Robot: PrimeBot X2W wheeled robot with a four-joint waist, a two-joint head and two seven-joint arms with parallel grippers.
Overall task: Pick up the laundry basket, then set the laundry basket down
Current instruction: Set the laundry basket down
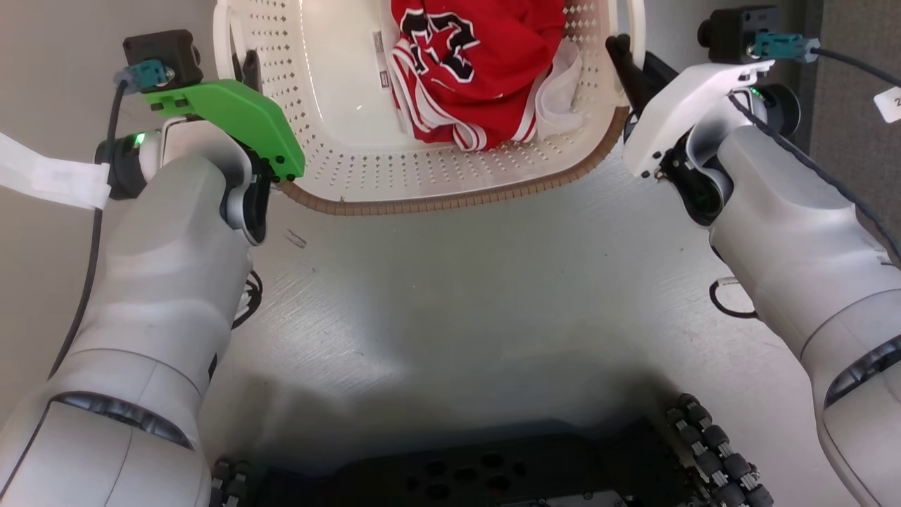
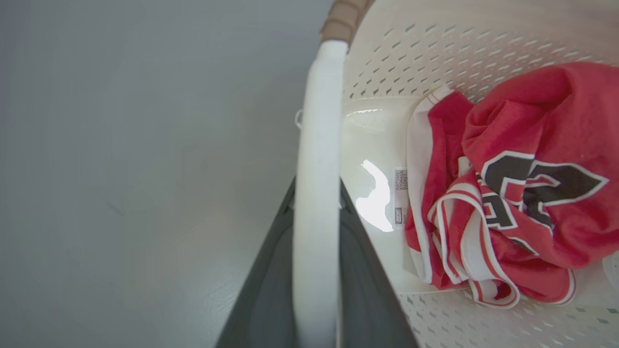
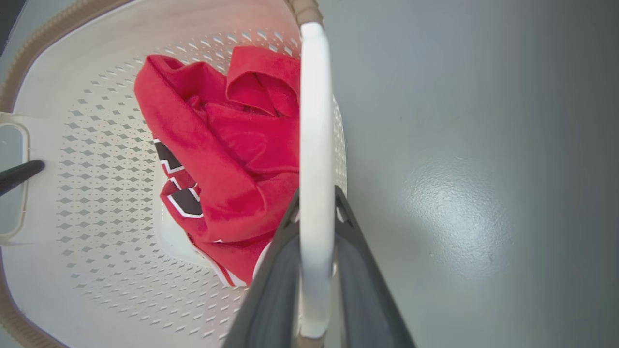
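Note:
The laundry basket (image 1: 366, 172) is cream-white and perforated with a brown woven-look rim, and it sits at the top centre of the head view. A red jersey (image 1: 479, 63) with black-and-white lettering lies in its right half. My left gripper (image 1: 250, 67) is shut on the basket's left loop handle (image 2: 316, 121), with a dark finger on each side of the white bar at my left gripper (image 2: 316, 186). My right gripper (image 1: 623, 53) is shut on the right loop handle (image 3: 314, 96), clamped the same way at my right gripper (image 3: 316, 193). Whether the basket touches the floor is unclear.
Grey glossy floor (image 1: 493, 296) spreads between the basket and my dark wheeled base (image 1: 493, 472). A dark carpet strip (image 1: 855, 42) runs along the far right. The opposite handle opening (image 3: 12, 181) shows a dark finger of the other gripper.

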